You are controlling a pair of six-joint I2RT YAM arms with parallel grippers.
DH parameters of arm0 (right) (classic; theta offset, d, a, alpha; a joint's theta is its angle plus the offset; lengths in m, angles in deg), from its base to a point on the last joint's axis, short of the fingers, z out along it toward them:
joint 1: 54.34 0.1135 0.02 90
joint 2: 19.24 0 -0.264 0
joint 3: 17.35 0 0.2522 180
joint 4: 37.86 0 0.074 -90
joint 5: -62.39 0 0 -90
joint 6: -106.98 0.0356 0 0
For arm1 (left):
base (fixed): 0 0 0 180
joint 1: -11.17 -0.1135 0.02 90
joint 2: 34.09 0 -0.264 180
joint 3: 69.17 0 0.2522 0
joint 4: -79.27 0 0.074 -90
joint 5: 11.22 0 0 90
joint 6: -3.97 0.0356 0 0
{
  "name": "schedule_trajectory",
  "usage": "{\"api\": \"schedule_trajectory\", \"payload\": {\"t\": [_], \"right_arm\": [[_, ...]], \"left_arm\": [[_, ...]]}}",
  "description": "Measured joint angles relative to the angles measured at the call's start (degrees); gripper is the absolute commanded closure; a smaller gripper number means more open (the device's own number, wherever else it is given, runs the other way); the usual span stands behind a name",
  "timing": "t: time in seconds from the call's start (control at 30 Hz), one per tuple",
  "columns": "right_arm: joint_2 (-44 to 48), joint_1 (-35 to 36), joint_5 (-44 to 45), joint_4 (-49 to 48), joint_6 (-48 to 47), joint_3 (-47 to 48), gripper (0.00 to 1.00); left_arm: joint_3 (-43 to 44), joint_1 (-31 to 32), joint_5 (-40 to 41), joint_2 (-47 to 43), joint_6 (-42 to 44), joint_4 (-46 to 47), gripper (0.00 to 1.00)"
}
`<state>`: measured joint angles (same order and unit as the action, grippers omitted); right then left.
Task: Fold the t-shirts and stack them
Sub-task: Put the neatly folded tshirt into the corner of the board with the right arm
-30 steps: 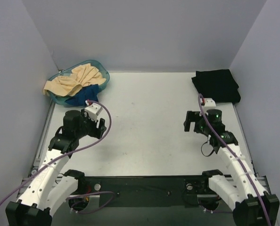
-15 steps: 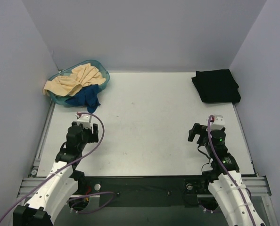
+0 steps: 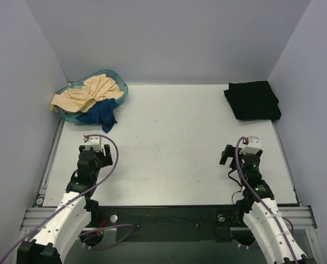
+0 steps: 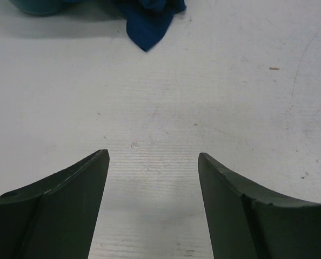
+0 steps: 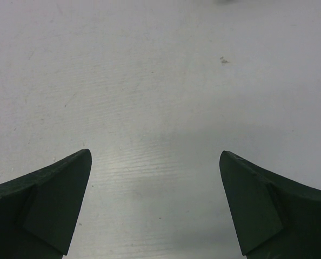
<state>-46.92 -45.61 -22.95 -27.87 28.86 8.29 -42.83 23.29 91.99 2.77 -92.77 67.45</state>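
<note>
Black t-shirt folded, well right of teal basin; beige t-shirt, dark blue t-shirt heaped there, unfolded; left claw, right claw spread, empty.

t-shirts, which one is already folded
The black t-shirt at far right, a flat rectangle; the beige t-shirt and dark blue t-shirt lie crumpled at the teal basin.

left arm: white links, black joints, purple cable looping off white wrist block | right arm: same build, small green light glowing | left pincer, right pincer: dark matte wedge-shaped fingers, edges scuffed
</note>
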Motion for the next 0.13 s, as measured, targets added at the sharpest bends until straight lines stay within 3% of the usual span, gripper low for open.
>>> {"api": "schedule_trajectory", "payload": {"t": [0.13], "right_arm": [[-0.5,0.0,1.4,-3.6,-1.1,-1.9,0.00]], "left_arm": [[-0.6,-0.7,0.1,0.3,-0.1,1.0,0.21]]}}
